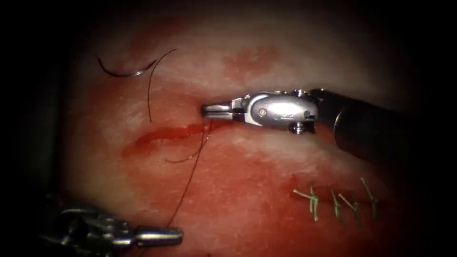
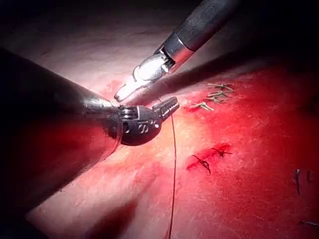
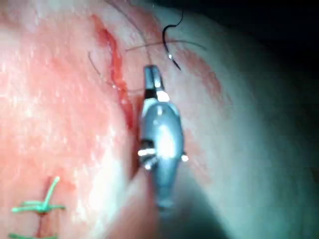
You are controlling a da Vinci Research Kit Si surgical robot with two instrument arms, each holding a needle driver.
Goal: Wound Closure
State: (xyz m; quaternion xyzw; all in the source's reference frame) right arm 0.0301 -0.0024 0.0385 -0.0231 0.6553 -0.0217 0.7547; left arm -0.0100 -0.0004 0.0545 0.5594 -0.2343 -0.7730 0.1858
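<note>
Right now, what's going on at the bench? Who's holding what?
The right tool is at the cut in the tissue, jaws shut on the thread just above it. The left tool sits lower left, jaws closed; the thread runs down to it. The needle lies free on the tissue at upper left, held by neither tool. Green stitches sit lower right.

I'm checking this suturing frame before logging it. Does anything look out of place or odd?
Yes: the needle lies loose on the tissue, up and left of the cut, held by neither gripper. The right gripper is shut on the thread at the cut; the left gripper looks shut, with the thread running to it. Red fluid pools along the cut.
</note>
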